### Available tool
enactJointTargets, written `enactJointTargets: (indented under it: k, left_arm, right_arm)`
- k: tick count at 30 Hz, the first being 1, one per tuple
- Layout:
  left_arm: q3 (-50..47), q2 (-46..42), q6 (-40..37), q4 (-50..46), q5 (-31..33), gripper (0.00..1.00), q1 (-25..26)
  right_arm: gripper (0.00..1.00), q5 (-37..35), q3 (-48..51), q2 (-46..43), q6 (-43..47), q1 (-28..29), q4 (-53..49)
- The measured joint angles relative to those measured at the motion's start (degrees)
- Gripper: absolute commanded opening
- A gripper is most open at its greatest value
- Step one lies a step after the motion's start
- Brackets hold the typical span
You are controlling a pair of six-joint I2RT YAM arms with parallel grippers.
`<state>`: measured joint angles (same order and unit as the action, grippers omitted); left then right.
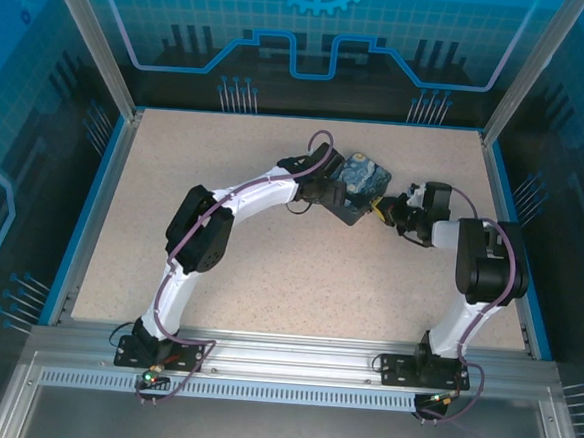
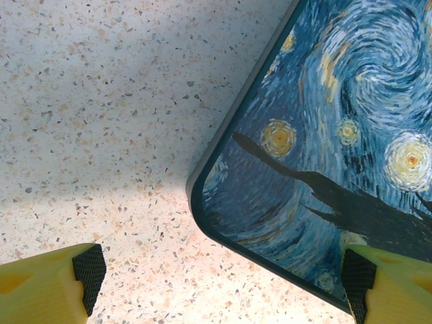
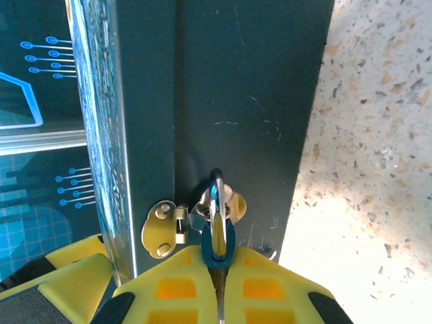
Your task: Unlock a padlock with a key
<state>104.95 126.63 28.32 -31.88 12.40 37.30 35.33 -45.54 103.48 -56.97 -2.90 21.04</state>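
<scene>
The small blue padlock [image 3: 226,237] hangs by its silvery shackle [image 3: 215,202] from the brass hasp [image 3: 162,229] on the dark side of the night-sky box [image 1: 363,179]. My right gripper [image 3: 218,262] is shut below the padlock's body, its yellow fingers [image 3: 277,283] pressed together just below the hasp. A thin grey sliver [image 3: 219,304] runs down between those fingers; I cannot tell if it is the key. My left gripper [image 2: 223,280] is open at the box's painted lid [image 2: 337,135], whose rounded corner lies between the pads. The right pad [image 2: 356,280] overlaps the lid edge and the left pad [image 2: 89,268] stands apart.
The box [image 3: 236,81] stands tilted on the speckled table [image 1: 269,258], right of centre towards the back, between both grippers [image 1: 332,194] [image 1: 388,208]. Blue walls [image 1: 99,185] fence the table. Bare tabletop lies left of and in front of the box.
</scene>
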Motion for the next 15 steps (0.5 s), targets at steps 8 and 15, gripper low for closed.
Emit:
enactJointTargets:
  k: [8,15]
  left_arm:
    - [3.1,1.4,-0.9,-2.7,-0.2,0.92,-1.0]
    - [7.8,3.5,-3.3,-6.9,-2.8,0.92,-2.6]
  right_arm:
    - [0.0,-1.3,-2.9,-4.3,9.3,2.4,-16.5]
    - [0.0,-8.3,-0.9,-9.5,14.8,6.3,-22.7]
